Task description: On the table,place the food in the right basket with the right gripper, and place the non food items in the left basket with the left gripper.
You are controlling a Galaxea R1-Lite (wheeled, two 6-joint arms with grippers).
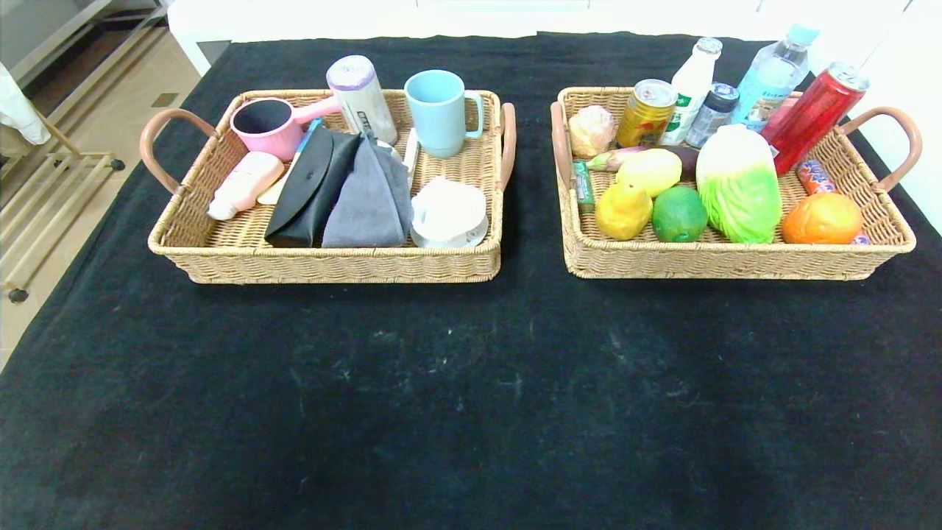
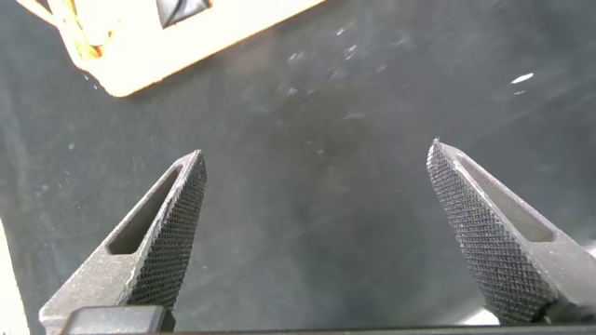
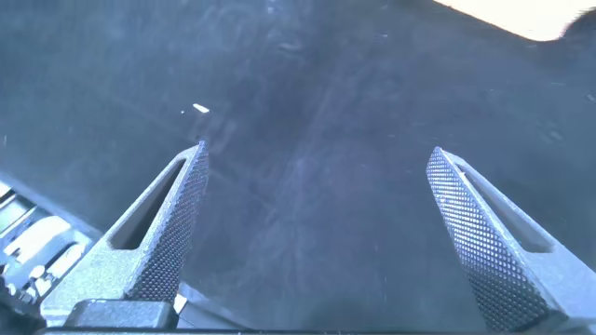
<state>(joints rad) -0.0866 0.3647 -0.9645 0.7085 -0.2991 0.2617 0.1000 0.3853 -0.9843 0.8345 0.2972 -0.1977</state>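
Note:
The left wicker basket (image 1: 235, 254) holds non-food items: a pink cup (image 1: 265, 126), a blue mug (image 1: 440, 110), a dark pouch (image 1: 309, 188), a grey cloth (image 1: 372, 199), a white bowl (image 1: 449, 213) and a pink bottle (image 1: 243, 184). The right wicker basket (image 1: 736, 258) holds food: a cabbage (image 1: 738, 184), a lime (image 1: 679, 214), an orange (image 1: 822, 218), yellow fruit (image 1: 622, 210), cans and bottles. Neither arm shows in the head view. My left gripper (image 2: 317, 158) is open and empty over the black cloth. My right gripper (image 3: 317, 158) is open and empty over the black cloth.
The black tablecloth (image 1: 471, 383) covers the table in front of the baskets. A corner of the left basket (image 2: 158, 46) shows in the left wrist view. The table's front edge shows by the right gripper (image 3: 37, 242). A metal rack (image 1: 44, 191) stands off the table's left.

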